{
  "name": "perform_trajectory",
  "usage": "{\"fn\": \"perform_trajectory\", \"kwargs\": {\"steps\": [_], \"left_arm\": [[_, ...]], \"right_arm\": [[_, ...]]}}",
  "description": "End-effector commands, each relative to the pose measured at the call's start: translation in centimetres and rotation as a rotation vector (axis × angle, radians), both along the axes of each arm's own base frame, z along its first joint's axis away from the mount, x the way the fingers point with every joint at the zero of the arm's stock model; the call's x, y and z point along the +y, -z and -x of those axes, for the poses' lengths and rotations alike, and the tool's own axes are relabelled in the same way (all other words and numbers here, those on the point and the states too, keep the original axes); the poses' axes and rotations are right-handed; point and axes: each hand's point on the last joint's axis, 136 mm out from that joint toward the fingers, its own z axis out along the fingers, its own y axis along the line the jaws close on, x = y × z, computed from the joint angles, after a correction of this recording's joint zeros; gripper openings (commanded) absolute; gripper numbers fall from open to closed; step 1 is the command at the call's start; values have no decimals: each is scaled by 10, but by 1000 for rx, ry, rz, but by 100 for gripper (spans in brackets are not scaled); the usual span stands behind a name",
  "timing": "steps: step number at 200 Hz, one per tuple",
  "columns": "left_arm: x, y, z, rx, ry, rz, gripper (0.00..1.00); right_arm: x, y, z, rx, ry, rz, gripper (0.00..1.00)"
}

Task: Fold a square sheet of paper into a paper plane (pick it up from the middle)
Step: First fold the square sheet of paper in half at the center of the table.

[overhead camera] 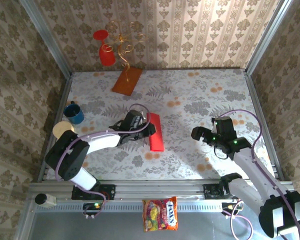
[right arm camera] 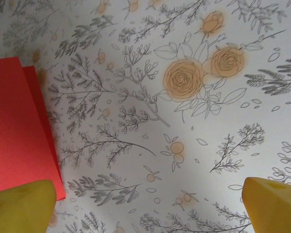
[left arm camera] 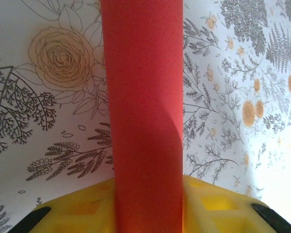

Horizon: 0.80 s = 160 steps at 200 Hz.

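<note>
The square sheet of paper (overhead camera: 155, 131) is bright red and lies near the table's middle, pinched up into a narrow raised strip. My left gripper (overhead camera: 146, 131) reaches it from the left and is shut on it. In the left wrist view the red sheet (left arm camera: 143, 97) runs up between the yellow fingers (left arm camera: 77, 208), squeezed into a curved ridge. My right gripper (overhead camera: 210, 138) hovers to the right of the sheet, apart from it and open. The right wrist view has the sheet's edge (right arm camera: 19, 131) at the left, with nothing between the yellow fingertips (right arm camera: 22, 206).
An orange-brown board (overhead camera: 127, 80), a red goblet (overhead camera: 104, 47) and a gold wire stand (overhead camera: 123, 44) are at the back left. A blue cup (overhead camera: 75, 114) and a pale round object (overhead camera: 63, 129) sit by the left edge. A candy bag (overhead camera: 160, 214) lies at the near rail.
</note>
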Motion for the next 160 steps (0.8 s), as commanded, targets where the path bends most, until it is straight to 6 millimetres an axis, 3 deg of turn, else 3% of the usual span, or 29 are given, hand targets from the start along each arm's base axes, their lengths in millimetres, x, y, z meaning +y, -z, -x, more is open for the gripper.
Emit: {"fn": "perform_trajectory", "kwargs": {"steps": [1, 41, 71, 105, 160], "left_arm": [[-18, -19, 2, -40, 82, 105, 34], [-34, -8, 9, 7, 155, 156, 33], [-28, 8, 8, 34, 141, 110, 34], [-12, 20, 4, 36, 111, -4, 45], [6, 22, -1, 5, 89, -130, 63]], "right_arm": [[14, 1, 5, 30, -67, -44, 100], [35, 1, -2, 40, -109, -57, 100], [50, 2, -8, 44, -132, -50, 100], [62, 5, -15, 50, -150, -35, 100], [73, 8, -21, 47, -159, -39, 100]]}}
